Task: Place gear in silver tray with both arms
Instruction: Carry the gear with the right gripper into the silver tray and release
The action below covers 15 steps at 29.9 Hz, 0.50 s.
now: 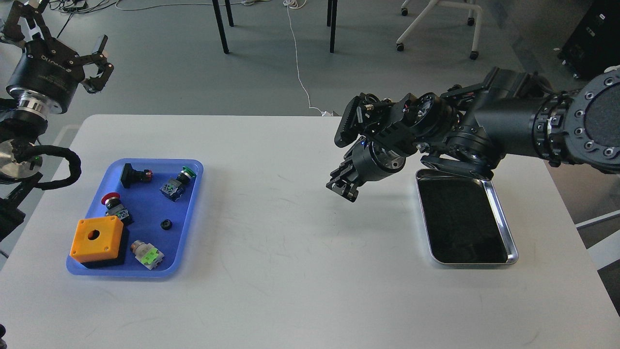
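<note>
The small black gear (166, 224) lies in the blue plastic tray (191, 213) at the table's left. The silver tray (472, 263), with a dark mirror-like bottom, sits empty at the right. My right gripper (342, 187) hangs over the table just left of the silver tray's far end; it is dark, and its fingers are nearly closed, with nothing to be seen in them. My left gripper (60, 39) is raised beyond the table's far left corner, well away from the gear, with its fingers spread open and empty.
The blue tray also holds an orange box (96, 238), a red push button (112, 202), a green-topped switch (177, 183), a black part (133, 175) and a white-green part (147, 254). Chair and table legs stand on the floor beyond.
</note>
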{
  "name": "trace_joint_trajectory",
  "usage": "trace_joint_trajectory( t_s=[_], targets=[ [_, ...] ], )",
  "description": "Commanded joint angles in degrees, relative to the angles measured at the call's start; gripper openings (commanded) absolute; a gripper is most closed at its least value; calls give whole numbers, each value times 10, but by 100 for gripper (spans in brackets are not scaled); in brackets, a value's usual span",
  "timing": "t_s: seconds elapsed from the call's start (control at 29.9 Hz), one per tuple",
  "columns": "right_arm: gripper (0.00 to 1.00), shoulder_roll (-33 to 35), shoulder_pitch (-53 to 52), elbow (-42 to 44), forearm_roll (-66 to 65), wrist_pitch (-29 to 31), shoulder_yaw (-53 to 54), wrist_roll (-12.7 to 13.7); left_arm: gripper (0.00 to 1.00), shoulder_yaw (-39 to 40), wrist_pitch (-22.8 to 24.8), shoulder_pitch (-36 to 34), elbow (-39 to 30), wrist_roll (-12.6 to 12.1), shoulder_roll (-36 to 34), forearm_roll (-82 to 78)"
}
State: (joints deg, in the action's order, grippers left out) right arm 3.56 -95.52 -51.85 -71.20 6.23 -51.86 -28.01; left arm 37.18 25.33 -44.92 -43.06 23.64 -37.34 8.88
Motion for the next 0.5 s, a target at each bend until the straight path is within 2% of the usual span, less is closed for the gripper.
trace_joint_trajectory(
  t_s=[0.0,0.2,0.47],
  targets=[
    [16,65,3,-6,-3,0,-3,0,98,0,-3,-1,0,-1,2,0],
    [16,161,31,-7,-7,0,-5,0,98,1,-5,-3,0,-1,3,1],
    [16,228,89,-6,-8,-2,-5,0,98,1,-7,-3,0,-1,3,1]
  ],
)
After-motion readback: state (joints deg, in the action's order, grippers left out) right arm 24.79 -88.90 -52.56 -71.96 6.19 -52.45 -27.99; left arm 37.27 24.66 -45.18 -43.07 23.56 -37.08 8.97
